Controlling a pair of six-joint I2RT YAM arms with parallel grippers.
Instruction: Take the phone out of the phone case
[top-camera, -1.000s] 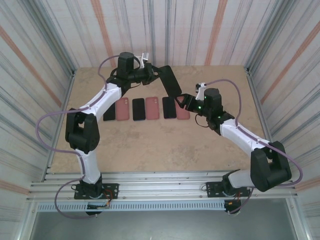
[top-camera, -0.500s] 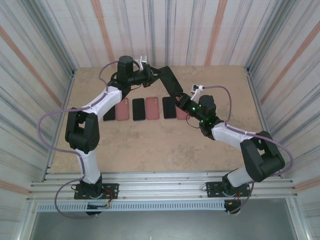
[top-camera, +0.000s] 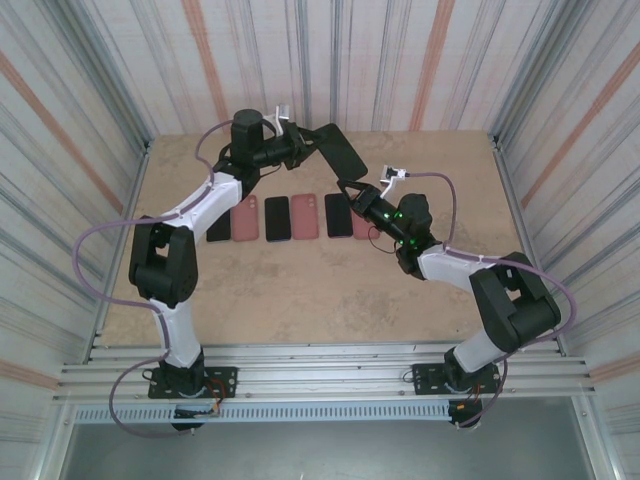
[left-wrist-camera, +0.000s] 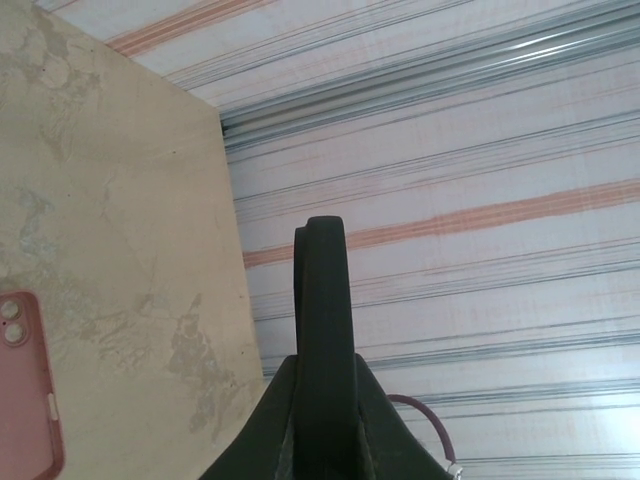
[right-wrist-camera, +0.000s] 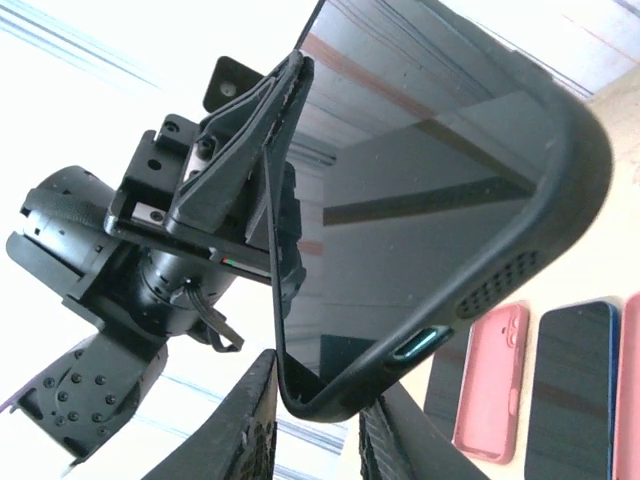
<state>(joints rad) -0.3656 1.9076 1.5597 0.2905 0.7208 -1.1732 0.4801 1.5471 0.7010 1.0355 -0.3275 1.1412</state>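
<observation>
A black phone (top-camera: 338, 150) in a black phone case (right-wrist-camera: 565, 190) is held in the air over the table's far middle. My left gripper (top-camera: 300, 148) is shut on its upper end. Edge-on in the left wrist view, the cased phone (left-wrist-camera: 322, 290) stands clamped in the left gripper (left-wrist-camera: 322, 400). My right gripper (top-camera: 351, 190) has come up under the lower corner. In the right wrist view that case corner sits between the jaws of the right gripper (right-wrist-camera: 318, 425), which is still part open. The dark screen (right-wrist-camera: 430, 180) faces the right wrist camera.
A row of black phones and pink cases lies on the tan table (top-camera: 300, 280): three of each, alternating. Corrugated walls (top-camera: 400, 60) enclose the table.
My right gripper moved up and left to the phone's lower corner and its jaws narrowed around the case. The left arm tilted the phone slightly upward.
</observation>
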